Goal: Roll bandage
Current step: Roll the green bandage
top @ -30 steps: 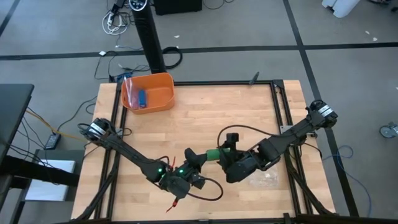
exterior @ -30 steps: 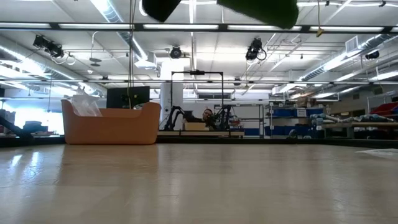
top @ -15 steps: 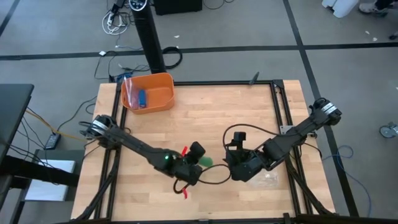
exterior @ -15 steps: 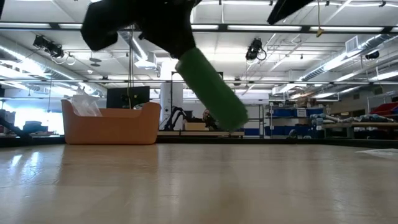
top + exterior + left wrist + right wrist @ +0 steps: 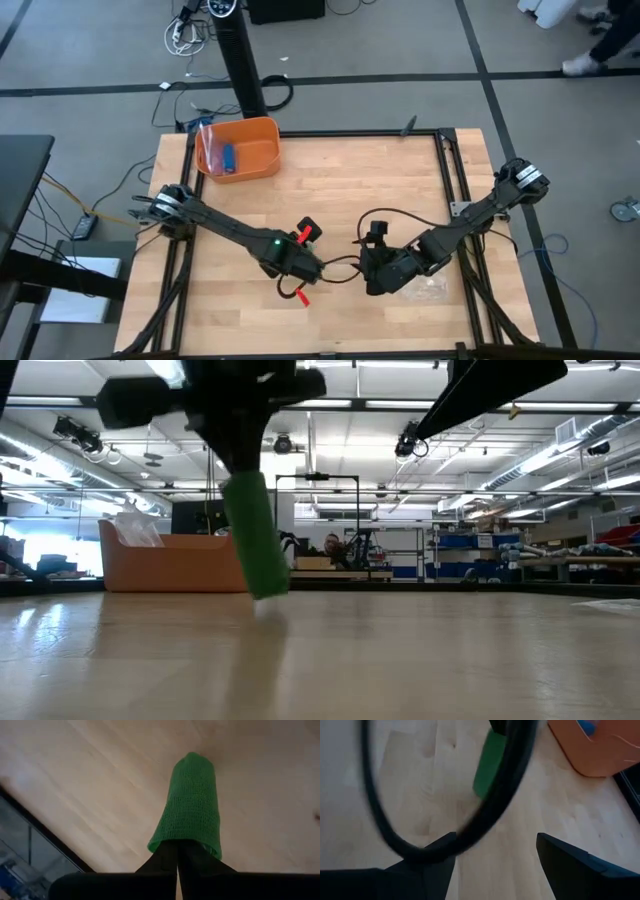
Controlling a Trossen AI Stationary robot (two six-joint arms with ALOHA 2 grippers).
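Near the worktop's middle, the left gripper (image 5: pixel 176 865) has swung the rolled green bandage (image 5: pixel 192 802) from slanted to nearly upright, its lower end just above the wood. Its fingers are clenched on the roll's top. Just beside it, the right gripper (image 5: pixel 495 850) hangs released, holding nothing. At the far left corner, an orange bin (image 5: pixel 240 150) holds a small blue item (image 5: pixel 229 157) and clear plastic (image 5: pixel 135 525).

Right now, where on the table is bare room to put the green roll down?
Bare wood lies between the orange bin and the table's far right corner. The near middle is crowded: left gripper holding the bandage roll, open right gripper, plastic bag.
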